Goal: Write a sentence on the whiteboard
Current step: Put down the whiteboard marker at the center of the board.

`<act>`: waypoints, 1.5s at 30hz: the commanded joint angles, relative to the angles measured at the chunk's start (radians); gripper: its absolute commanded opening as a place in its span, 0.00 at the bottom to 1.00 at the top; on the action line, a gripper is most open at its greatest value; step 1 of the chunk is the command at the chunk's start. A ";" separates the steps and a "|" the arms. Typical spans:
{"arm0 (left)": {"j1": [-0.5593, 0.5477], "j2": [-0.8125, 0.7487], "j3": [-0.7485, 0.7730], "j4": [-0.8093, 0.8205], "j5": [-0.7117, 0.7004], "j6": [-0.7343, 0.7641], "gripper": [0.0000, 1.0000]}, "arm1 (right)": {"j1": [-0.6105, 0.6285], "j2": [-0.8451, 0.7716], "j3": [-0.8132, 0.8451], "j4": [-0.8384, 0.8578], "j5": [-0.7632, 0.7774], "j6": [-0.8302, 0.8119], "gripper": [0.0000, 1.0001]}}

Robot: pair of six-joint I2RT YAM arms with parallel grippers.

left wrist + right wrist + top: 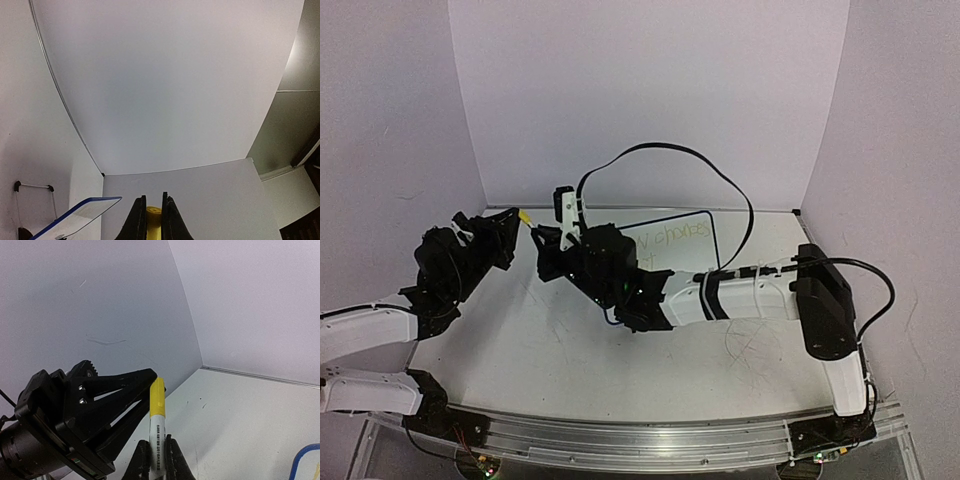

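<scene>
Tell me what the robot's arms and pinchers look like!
The left arm and right arm are white shells joined by chunky black joints. The left gripper and right gripper are black, each with two slim pointed fingers. A long black cable loops over the right arm.
</scene>
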State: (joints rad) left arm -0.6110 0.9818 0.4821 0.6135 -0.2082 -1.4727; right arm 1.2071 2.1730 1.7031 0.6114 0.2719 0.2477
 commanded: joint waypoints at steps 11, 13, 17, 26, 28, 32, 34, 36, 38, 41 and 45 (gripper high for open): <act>-0.122 -0.033 -0.032 0.078 0.164 0.064 0.07 | -0.037 -0.112 -0.059 0.035 -0.001 -0.076 0.00; -0.121 -0.045 -0.033 0.075 0.164 0.096 0.29 | -0.047 -0.170 -0.143 0.059 -0.024 -0.073 0.00; -0.121 -0.079 -0.052 0.068 0.160 0.158 0.61 | -0.099 -0.301 -0.312 0.085 -0.141 -0.019 0.00; -0.119 -0.250 -0.080 -0.194 0.079 0.321 0.92 | -0.225 -0.599 -0.672 0.014 -0.699 -0.096 0.00; -0.119 -0.282 -0.049 -0.296 0.034 0.385 0.92 | -0.224 -0.635 -0.703 -0.114 -0.770 -0.181 0.00; -0.119 -0.301 0.051 -0.477 -0.063 0.486 0.92 | -0.218 -0.661 -0.764 -0.273 -0.799 -0.302 0.01; -0.119 -0.296 0.101 -0.536 -0.103 0.545 0.92 | -0.206 -0.651 -0.779 -0.300 -0.786 -0.342 0.02; -0.119 -0.289 0.139 -0.569 -0.121 0.588 0.92 | -0.182 -0.613 -0.767 -0.334 -0.750 -0.387 0.01; -0.119 -0.287 0.164 -0.587 -0.129 0.614 0.92 | -0.145 -0.545 -0.731 -0.371 -0.665 -0.440 0.00; -0.119 -0.288 0.182 -0.605 -0.129 0.629 0.92 | -0.086 -0.452 -0.706 -0.341 -0.532 -0.500 0.00; -0.119 -0.301 0.171 -0.607 -0.115 0.618 0.92 | -0.044 -0.389 -0.764 -0.131 -0.394 -0.519 0.00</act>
State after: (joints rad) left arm -0.7338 0.6930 0.6285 0.0495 -0.3097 -0.8932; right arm 1.1236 1.7414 0.9564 0.3016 -0.2974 -0.1959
